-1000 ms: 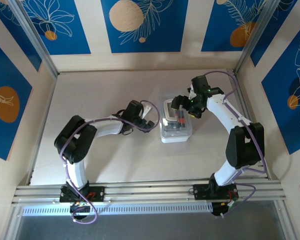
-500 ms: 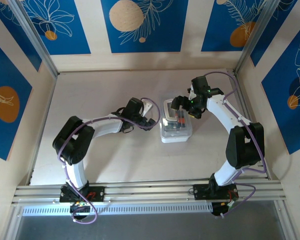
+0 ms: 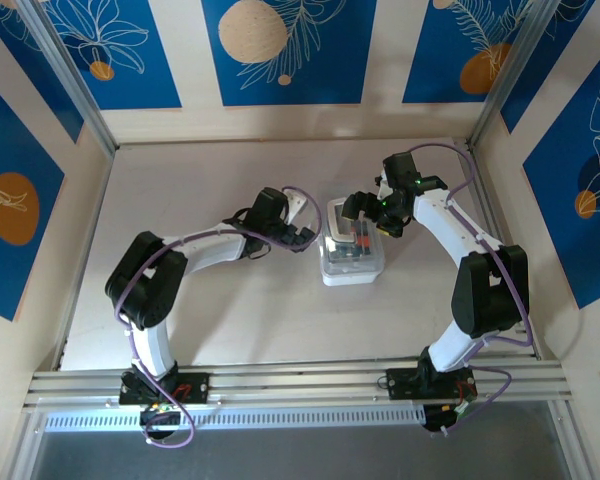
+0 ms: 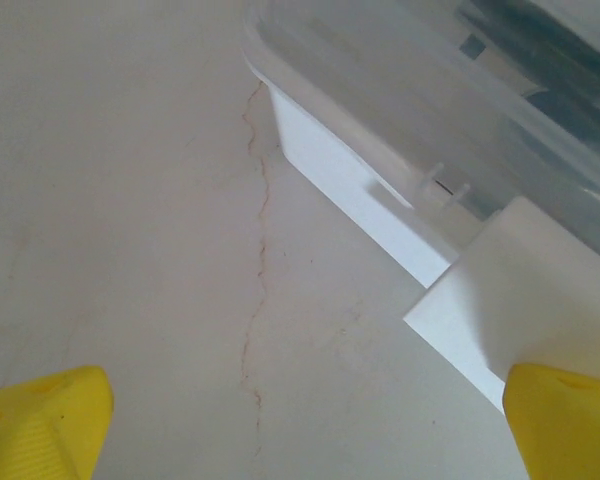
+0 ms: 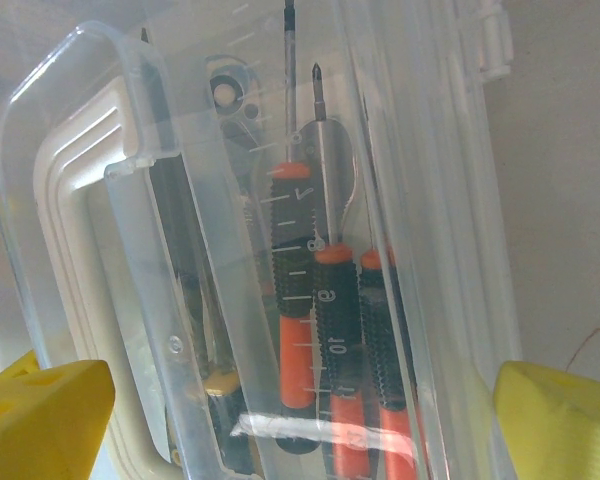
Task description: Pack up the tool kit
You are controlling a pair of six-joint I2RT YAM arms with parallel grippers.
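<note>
The left gripper is spread wide. Its two blunt yellow fingertips sit at opposite lower corners of the wrist view, with nothing between them but bare table. The tabletop is pale, matte and smooth, crossed by a thin, wavering brown crack. Just beyond the tips, a flat white piece with sharp corners lies along the rounded lower edge of the tool kit case. From above, this gripper sits just to the left of the case, which rests near the middle of the table.

The right gripper is also spread wide, its yellow tips framing the case from above. Whether they touch the plastic cannot be told. The translucent, glossy walls of the case have rounded corners and a cream, ribbed handle. Inside lie slim screwdrivers with ridged black and orange grips marked by white scale lines, and thin steel shafts pointing away. From above, this gripper hangs over the far end of the case.
</note>
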